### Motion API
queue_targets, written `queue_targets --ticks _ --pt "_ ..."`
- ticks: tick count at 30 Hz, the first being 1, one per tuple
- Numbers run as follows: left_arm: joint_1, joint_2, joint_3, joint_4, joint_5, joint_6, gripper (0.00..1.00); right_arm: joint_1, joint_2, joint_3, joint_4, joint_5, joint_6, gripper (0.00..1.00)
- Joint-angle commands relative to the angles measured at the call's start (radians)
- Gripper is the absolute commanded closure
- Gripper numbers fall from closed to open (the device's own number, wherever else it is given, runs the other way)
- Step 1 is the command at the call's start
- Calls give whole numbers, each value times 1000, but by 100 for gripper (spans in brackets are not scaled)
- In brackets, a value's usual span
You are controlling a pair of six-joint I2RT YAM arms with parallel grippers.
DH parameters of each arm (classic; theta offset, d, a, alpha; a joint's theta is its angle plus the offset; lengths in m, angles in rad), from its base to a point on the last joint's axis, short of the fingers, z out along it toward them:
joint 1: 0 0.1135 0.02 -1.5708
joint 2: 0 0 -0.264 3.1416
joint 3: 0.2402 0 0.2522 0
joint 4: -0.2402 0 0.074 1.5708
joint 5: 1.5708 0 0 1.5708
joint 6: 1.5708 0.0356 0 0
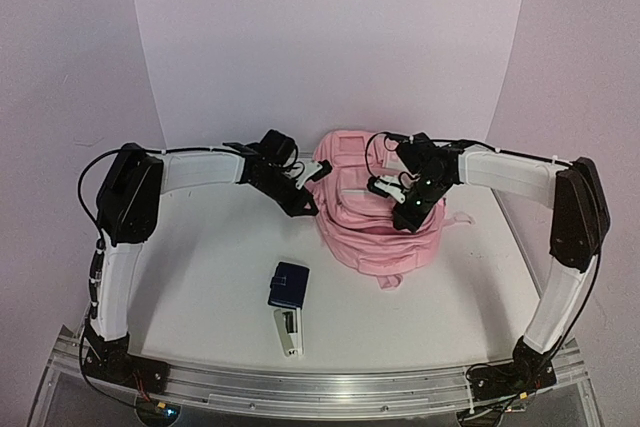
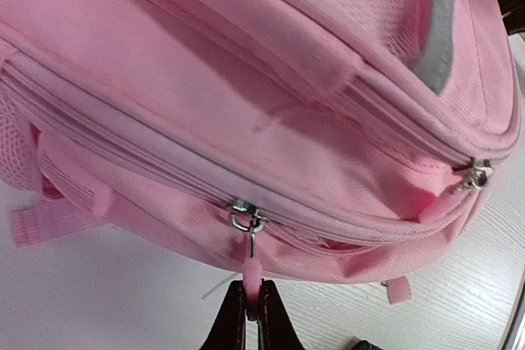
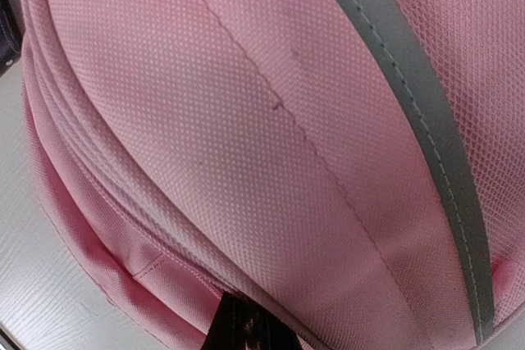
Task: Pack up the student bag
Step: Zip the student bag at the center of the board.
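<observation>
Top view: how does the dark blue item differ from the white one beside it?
The dark blue item is squarish and navy; the white item is pale, longer and narrower. The dark blue item lies nearer the student bag, the white item farther from it. Both rest on the table, unpacked.

The left arm [image 1: 112, 277] and right arm [image 1: 556, 295] wear white shells between chunky black joints; thin black cables [image 1: 80, 187] trail alongside.

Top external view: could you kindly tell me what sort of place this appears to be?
Probably a robot lab test station: left arm and right arm bolted to an aluminium rail at a white table, plain pale backdrop walls behind, and a staged pink student bag.
</observation>
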Motion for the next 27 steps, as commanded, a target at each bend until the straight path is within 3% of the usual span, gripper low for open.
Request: queue_targets --ticks 1,10,18,21,24,27 --pt "-39 -115 -85 -14 -40 21 100 -8 34 31 -13 -24 103 100" --pt "-166 -182 -162 19 -29 -21 100 -9 55 67 -7 -84 165 100" --pt "-169 -145 -154 100 -13 -116 100 -7 55 100 6 -219 216 100" --pt "-138 -160 -170 120 11 -154 100 -9 22 94 5 -264 230 83" --pt "-113 -191 -208 143 9 -173 100 -41 -41 71 3 -294 250 54" --pt "-96 -208 -226 143 3 -182 100 -114 -107 42 0 -349 289 34"
